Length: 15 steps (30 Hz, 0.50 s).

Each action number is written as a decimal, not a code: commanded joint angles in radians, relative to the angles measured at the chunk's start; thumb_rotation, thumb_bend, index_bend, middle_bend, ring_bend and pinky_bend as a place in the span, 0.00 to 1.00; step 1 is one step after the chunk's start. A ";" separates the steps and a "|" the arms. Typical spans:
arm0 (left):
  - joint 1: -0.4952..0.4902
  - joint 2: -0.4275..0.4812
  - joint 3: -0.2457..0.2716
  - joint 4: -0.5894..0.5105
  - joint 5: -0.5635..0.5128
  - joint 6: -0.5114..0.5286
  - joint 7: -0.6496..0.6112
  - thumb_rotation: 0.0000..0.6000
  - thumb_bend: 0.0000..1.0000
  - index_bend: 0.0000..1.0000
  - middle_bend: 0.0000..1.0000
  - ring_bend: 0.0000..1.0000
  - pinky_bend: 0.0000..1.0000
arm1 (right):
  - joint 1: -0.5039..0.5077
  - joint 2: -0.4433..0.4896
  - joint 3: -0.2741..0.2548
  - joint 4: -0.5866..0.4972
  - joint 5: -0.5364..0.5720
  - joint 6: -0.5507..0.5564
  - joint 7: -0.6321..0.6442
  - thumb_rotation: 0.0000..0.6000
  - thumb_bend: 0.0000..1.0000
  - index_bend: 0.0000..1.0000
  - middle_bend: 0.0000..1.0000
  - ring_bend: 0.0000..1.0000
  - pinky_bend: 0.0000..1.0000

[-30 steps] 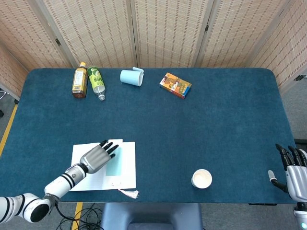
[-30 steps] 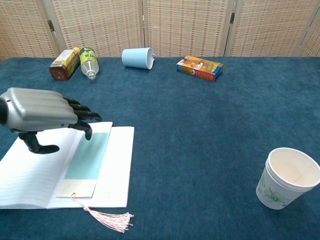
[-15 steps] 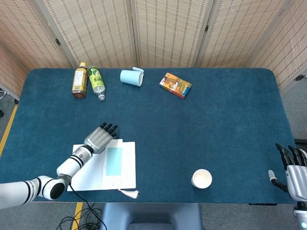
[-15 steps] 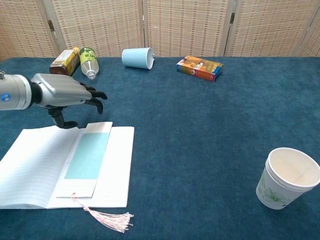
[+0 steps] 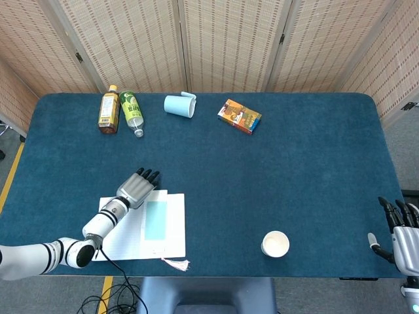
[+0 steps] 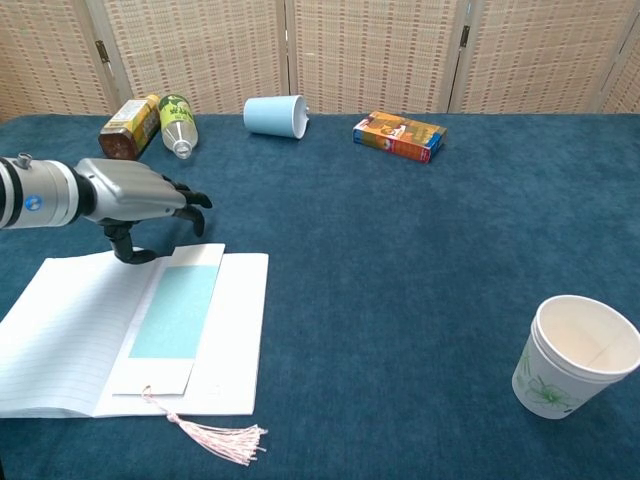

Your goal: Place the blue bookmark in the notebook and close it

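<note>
1. We see the notebook lying open at the near left of the blue-covered table, its lined pages facing up.
2. The blue bookmark lies flat on the notebook along its middle fold, and its pink tassel trails off the near edge of the pages onto the cloth.
3. Our left hand hovers at the far edge of the notebook, palm down, its dark fingers loosely curved and a little apart, the thumb hanging toward the page's far edge; it holds nothing.
4. In the head view the same left hand covers the top-left corner of the bookmark.
5. Our right hand shows only in the head view, off the right near corner of the table, fingers pointing up and slightly spread, with nothing in it.
6. A white paper cup stands upright at the near right, well apart from the notebook.
7. Along the far edge we see a brown bottle and a green-labelled bottle lying side by side, a light blue cup tipped on its side, and a colourful small box lying flat.
</note>
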 commanded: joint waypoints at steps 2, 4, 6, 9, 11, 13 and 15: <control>-0.007 -0.005 0.007 -0.001 -0.012 0.002 0.005 1.00 0.46 0.24 0.00 0.00 0.13 | -0.001 -0.001 0.000 0.002 -0.001 0.002 0.002 1.00 0.30 0.07 0.19 0.09 0.10; -0.008 -0.006 0.010 -0.004 -0.010 0.005 0.006 1.00 0.46 0.24 0.00 0.00 0.13 | -0.003 0.000 0.000 0.003 0.001 0.003 0.002 1.00 0.30 0.07 0.19 0.09 0.11; -0.010 -0.006 0.014 -0.009 -0.006 0.007 0.006 1.00 0.46 0.25 0.00 0.00 0.13 | -0.005 0.000 -0.001 0.002 0.001 0.005 0.002 1.00 0.30 0.07 0.19 0.09 0.11; -0.011 -0.007 0.022 -0.014 -0.001 0.011 0.012 1.00 0.46 0.25 0.00 0.00 0.13 | -0.007 0.000 -0.002 0.001 -0.002 0.009 0.002 1.00 0.30 0.07 0.19 0.09 0.11; -0.011 -0.006 0.025 -0.018 0.001 0.015 0.011 1.00 0.46 0.25 0.00 0.00 0.13 | -0.007 0.000 -0.002 0.001 -0.002 0.009 0.002 1.00 0.30 0.07 0.19 0.09 0.11; -0.011 -0.003 0.028 -0.025 0.005 0.018 0.010 1.00 0.46 0.25 0.00 0.00 0.13 | -0.008 0.000 -0.003 0.001 -0.002 0.008 0.001 1.00 0.30 0.07 0.19 0.09 0.11; -0.009 0.001 0.030 -0.033 0.012 0.022 0.005 1.00 0.46 0.26 0.00 0.00 0.13 | -0.008 0.000 -0.002 0.001 -0.003 0.009 0.000 1.00 0.30 0.07 0.19 0.09 0.11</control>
